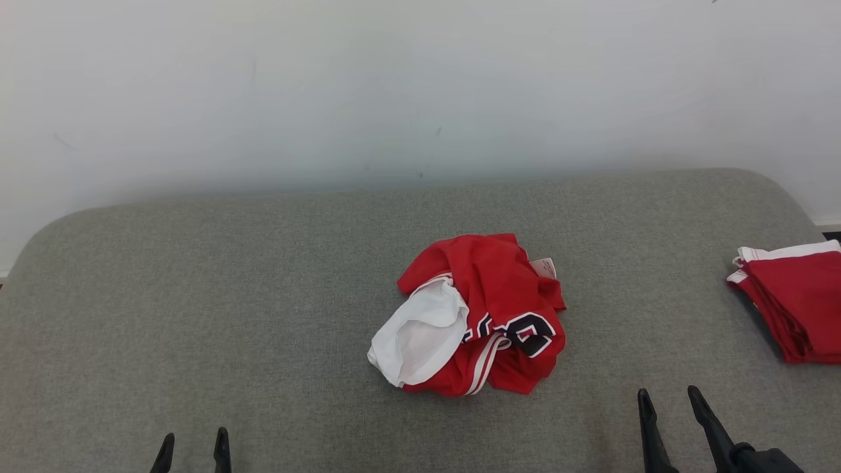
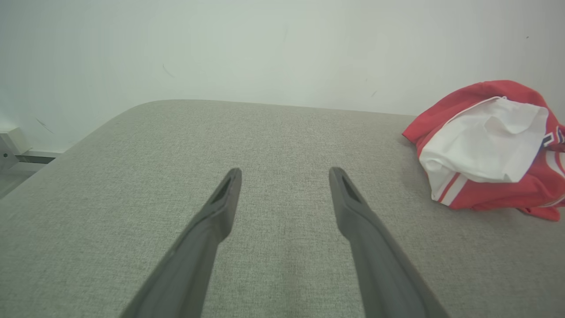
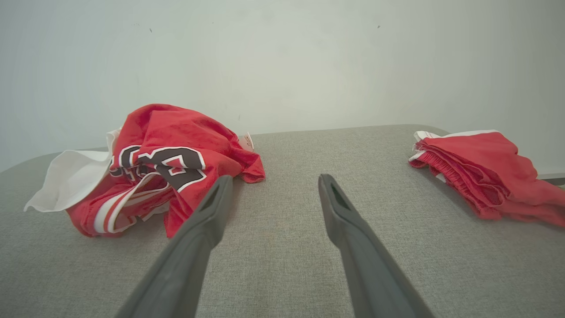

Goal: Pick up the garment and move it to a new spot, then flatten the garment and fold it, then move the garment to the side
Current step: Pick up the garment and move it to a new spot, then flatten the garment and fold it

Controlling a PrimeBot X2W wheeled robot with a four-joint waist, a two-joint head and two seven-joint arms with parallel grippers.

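The crumpled red-and-white jersey (image 1: pixel 470 315) lies mid-worktop (image 1: pixel 263 295), well apart from the folded red garment (image 1: pixel 792 302) set aside at the right edge, with the left tool (image 1: pixel 195 433) and right tool (image 1: pixel 668 391) released and empty, apparently staged for pickup.

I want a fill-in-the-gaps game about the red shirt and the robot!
1. The crumpled garment lies on a ____ fabric surface.
2. The folded pile lies on the robot's ____ side.
3. The left tool and right tool both stand ____, holding nothing.
Missing words: grey; right; open.
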